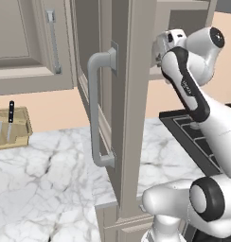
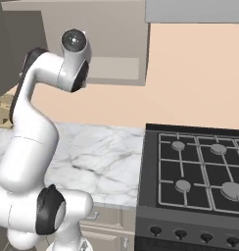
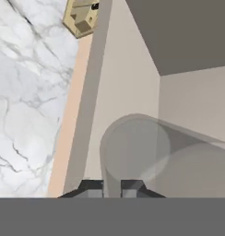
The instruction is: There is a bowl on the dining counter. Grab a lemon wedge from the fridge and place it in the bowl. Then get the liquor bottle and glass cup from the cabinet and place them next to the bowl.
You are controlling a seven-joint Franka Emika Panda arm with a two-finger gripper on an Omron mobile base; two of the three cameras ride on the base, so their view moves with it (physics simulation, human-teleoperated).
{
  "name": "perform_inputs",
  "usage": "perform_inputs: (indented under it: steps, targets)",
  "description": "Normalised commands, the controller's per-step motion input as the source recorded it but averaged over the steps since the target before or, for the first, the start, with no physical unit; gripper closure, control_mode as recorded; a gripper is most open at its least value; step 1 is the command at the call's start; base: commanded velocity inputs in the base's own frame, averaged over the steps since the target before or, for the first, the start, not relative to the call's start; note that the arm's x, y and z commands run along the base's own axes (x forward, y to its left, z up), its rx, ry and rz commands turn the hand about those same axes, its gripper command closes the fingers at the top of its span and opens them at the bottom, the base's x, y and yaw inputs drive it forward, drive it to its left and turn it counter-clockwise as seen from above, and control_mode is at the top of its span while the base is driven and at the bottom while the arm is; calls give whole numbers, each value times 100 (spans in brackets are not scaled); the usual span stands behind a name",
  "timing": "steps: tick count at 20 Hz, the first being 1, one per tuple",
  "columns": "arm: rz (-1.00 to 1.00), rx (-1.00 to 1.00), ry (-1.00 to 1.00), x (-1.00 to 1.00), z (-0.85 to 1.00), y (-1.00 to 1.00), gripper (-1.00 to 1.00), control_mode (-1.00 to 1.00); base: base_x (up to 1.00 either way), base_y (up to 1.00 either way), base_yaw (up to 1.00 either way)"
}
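while the arm reaches up into the open cabinet at the upper middle of the left base view, the gripper sits at the bottom centre of the hand view with its two dark fingertips drawn narrow, one on each side of the near wall of the glass cup, so the jaws are closed on the cup's rim; the cup is a translucent greyish tumbler that fills the lower middle and lower right of the hand view, lying against the beige inner wall of the cabinet with the darker cabinet interior at the upper right of that frame, in the left base view the cabinet door stands edge-on down the centre with its grey bar handle left of it, and the hand is just right of the door, a knife block stands on the marble worktop at the left edge, and it also shows at the top of the hand view, in the right base view the white arm rises at the left, and a black stove fills the lower right beside the marble
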Motion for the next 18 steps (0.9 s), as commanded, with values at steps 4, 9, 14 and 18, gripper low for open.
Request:
perform_inputs:
  steps: [4, 9, 14, 18]
  targets:
    - [-3, 6, 0, -100, 8, -39, 100, -100, 0, 0, 0]
    - [-4, 3, 0, -100, 14, -46, 100, -100, 0, 0, 0]
    - [0, -2, 6, -77, -10, -23, 100, -100, 0, 0, 0]
    - [7, -11, 4, -20, -54, 2, 100, -100, 0, 0, 0]
